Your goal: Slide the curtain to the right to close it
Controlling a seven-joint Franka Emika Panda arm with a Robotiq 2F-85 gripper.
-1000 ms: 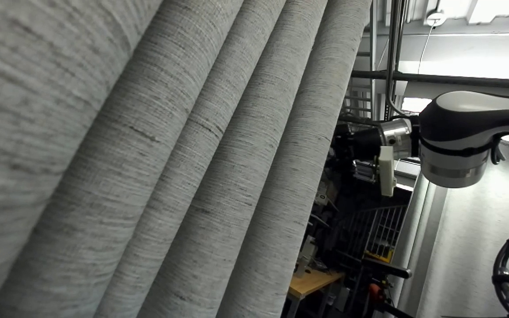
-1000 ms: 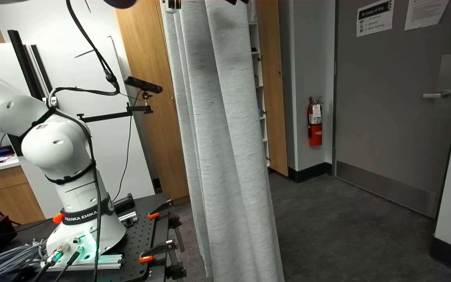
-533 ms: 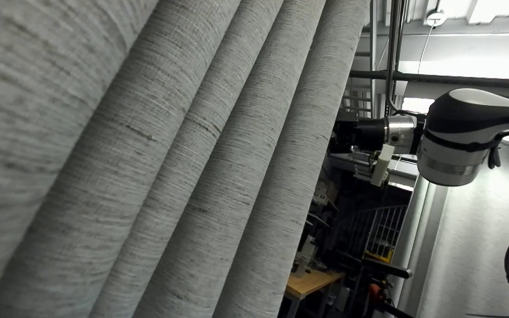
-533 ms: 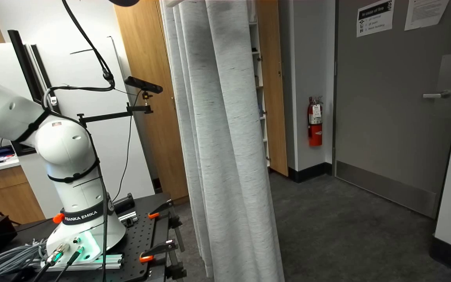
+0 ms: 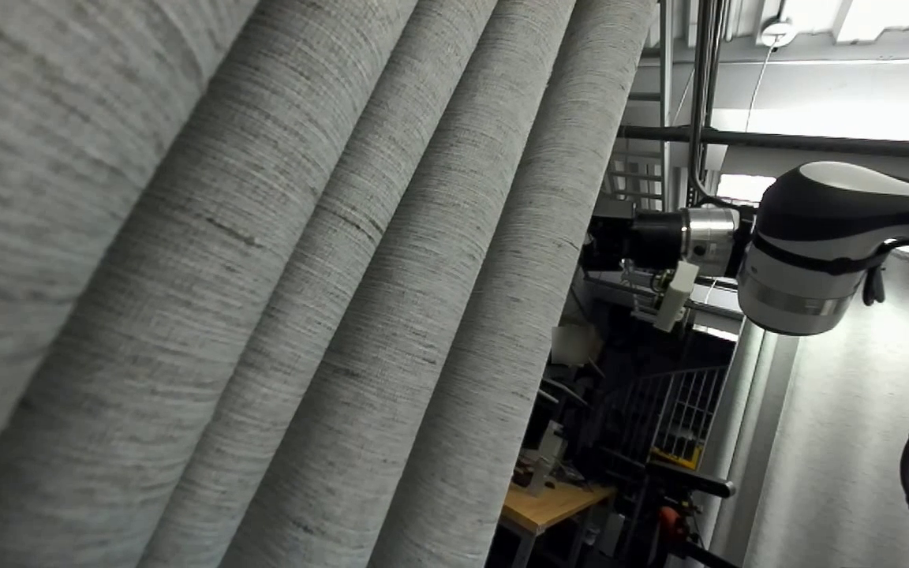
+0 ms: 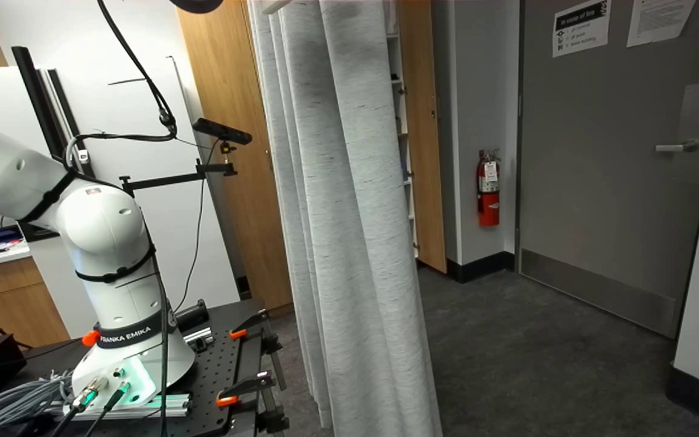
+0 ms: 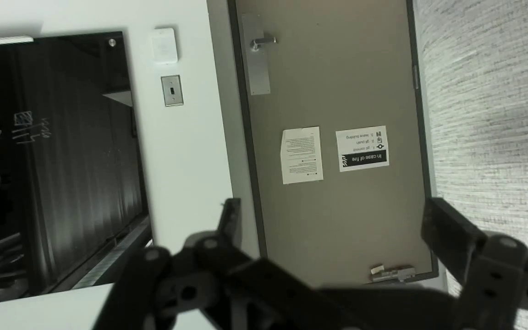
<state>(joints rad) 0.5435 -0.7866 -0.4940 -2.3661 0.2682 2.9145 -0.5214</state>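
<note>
The grey woven curtain hangs in long vertical folds. It shows in both exterior views (image 5: 360, 268) (image 6: 349, 206) and along the right side of the wrist view (image 7: 488, 105). My gripper (image 7: 332, 216) is open with nothing between its fingers. In the wrist view the curtain lies beyond the right finger, outside the jaws. In an exterior view the gripper (image 5: 606, 244) is at the curtain's free edge, its fingertips hidden behind the cloth. I cannot tell whether a finger presses on the cloth. In an exterior view the gripper is out of frame above.
A grey door (image 7: 332, 82) with paper signs stands ahead in the wrist view, beside a white wall (image 7: 186, 146) and a dark glossy panel (image 7: 76, 151). A red fire extinguisher (image 6: 488, 189) hangs near the curtain. A camera on a bracket (image 6: 222, 132) stands beside the arm.
In an exterior view the curtain's folds and free edge have shifted slightly left, and the gripper has moved up. The wrist has turned and levelled. The arm's lower joints have rotated a little.
</note>
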